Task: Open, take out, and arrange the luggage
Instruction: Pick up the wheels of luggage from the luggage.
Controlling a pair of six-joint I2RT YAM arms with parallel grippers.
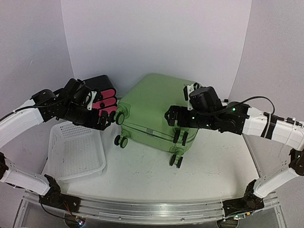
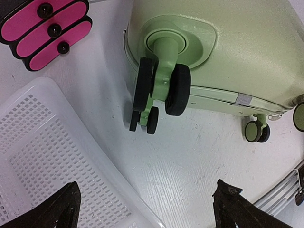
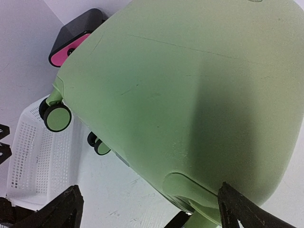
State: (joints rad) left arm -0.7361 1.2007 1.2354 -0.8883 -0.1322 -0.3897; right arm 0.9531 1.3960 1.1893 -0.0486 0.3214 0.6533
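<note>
The light-green luggage (image 1: 152, 107) lies flat and closed in the middle of the table, its black wheels (image 1: 120, 140) facing the near edge. My left gripper (image 1: 105, 119) is open and empty, hovering by the luggage's left wheel corner. In the left wrist view (image 2: 147, 211) it is above bare table, with the double wheel (image 2: 164, 88) ahead. My right gripper (image 1: 173, 118) is open and empty just over the luggage's near right top. In the right wrist view (image 3: 154, 211) its fingers straddle the shell (image 3: 190, 85) without touching it.
A white perforated basket (image 1: 76, 152) sits at the near left, also seen in the left wrist view (image 2: 42, 156). A small black drawer box with pink fronts (image 1: 102, 95) stands behind it against the luggage's left side. A white backdrop encloses the table.
</note>
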